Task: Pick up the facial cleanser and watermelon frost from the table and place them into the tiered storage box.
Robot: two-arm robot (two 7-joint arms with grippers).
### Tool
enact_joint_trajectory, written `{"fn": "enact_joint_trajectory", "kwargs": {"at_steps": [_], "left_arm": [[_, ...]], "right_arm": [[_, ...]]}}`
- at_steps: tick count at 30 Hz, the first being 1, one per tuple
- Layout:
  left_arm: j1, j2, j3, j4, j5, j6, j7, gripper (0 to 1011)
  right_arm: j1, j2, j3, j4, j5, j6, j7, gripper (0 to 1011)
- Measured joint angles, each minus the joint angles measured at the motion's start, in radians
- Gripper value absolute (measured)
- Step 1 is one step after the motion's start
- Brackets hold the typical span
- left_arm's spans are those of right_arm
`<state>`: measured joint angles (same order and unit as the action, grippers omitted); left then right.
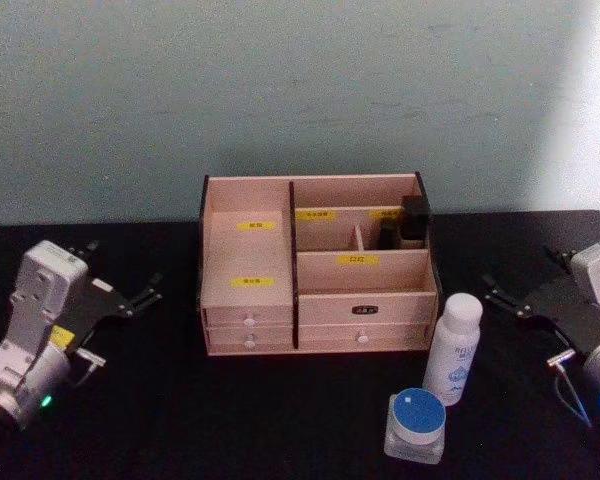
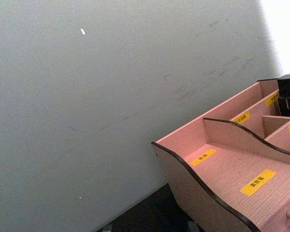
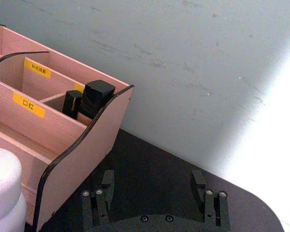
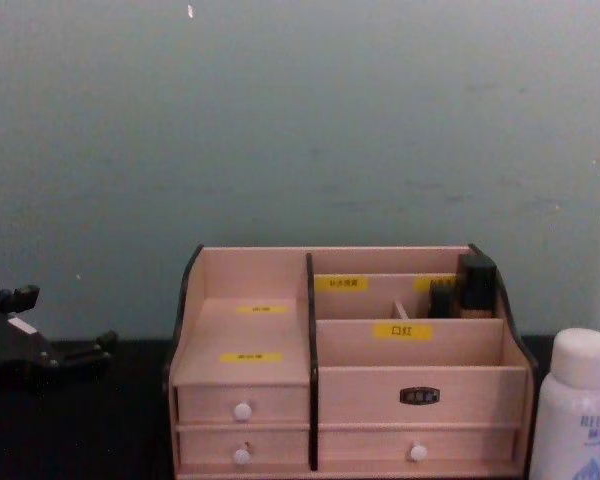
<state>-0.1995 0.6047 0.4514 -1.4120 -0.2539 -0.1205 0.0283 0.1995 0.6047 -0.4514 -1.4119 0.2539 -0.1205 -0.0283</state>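
Observation:
The tiered storage box (image 1: 315, 265) stands mid-table, light wood with yellow labels and white-knobbed drawers; it also shows in the left wrist (image 2: 232, 169), right wrist (image 3: 63, 140) and chest (image 4: 345, 380) views. In front of its right end stands a tall white bottle with blue print (image 1: 453, 350) (image 4: 575, 410) (image 3: 5, 188), seemingly the facial cleanser. A squat clear jar with a blue lid (image 1: 416, 425), seemingly the watermelon frost, sits nearer me. My left gripper (image 1: 125, 268) (image 4: 55, 320) hovers open left of the box. My right gripper (image 1: 520, 273) (image 3: 152, 188) hovers open to its right, holding nothing.
Dark rectangular items (image 1: 410, 222) (image 3: 94, 99) (image 4: 470, 285) occupy the box's back right compartment. The black table (image 1: 180, 420) runs back to a grey-green wall. Open tabletop lies on both sides of the box and in front of its left half.

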Motion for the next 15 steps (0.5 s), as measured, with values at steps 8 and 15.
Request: {"fn": "enact_joint_trajectory", "kwargs": {"at_steps": [8, 15], "left_arm": [[0.000, 0.000, 0.000, 0.000, 0.000, 0.000, 0.000, 1001], [0.000, 0.000, 0.000, 0.000, 0.000, 0.000, 0.000, 1001]], "right_arm": [[0.000, 0.000, 0.000, 0.000, 0.000, 0.000, 0.000, 1003], [0.000, 0.000, 0.000, 0.000, 0.000, 0.000, 0.000, 1003]]}}
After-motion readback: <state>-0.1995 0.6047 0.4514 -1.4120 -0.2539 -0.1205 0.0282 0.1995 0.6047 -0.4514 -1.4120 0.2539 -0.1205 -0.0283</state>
